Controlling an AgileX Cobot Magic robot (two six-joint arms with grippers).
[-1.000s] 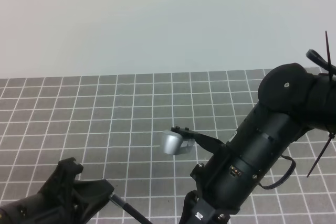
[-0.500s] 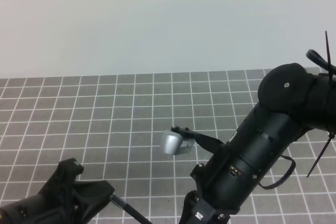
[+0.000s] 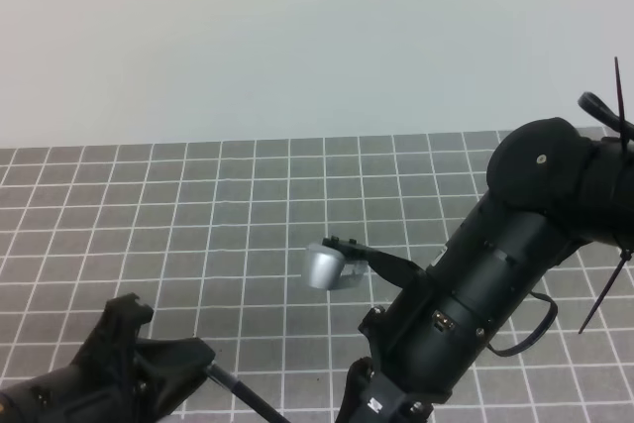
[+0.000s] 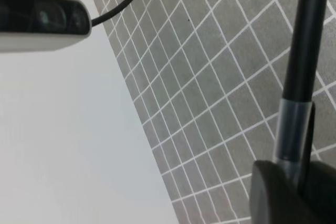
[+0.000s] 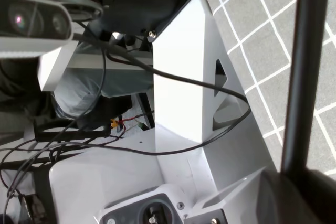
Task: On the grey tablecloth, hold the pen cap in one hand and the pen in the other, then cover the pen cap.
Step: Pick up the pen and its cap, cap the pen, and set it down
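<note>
Left gripper (image 3: 198, 366) sits at the bottom-left of the high view, low over the grey tablecloth (image 3: 198, 205), and is clamped on the pen (image 3: 244, 396) cap. The pen's black shaft sticks out of the cap toward the lower right and runs off the bottom edge. In the left wrist view the pen (image 4: 304, 51) rises straight up from the dark fingers (image 4: 278, 192), with the greyish translucent cap just above the grip; the gridded cloth lies behind it. The right arm (image 3: 495, 264) fills the right side of the high view, slanting down to the bottom edge, with its silver wrist camera (image 3: 322, 267) pointing left over the cloth. Its claw is out of frame there. In the right wrist view only a dark mass of the right gripper (image 5: 299, 195) shows in the bottom-right corner, and a dark rod (image 5: 308, 66) runs straight up from it. That claw is closed on the pen. A pale plain surface (image 3: 297, 37) lies beyond the cloth's far edge.
</note>
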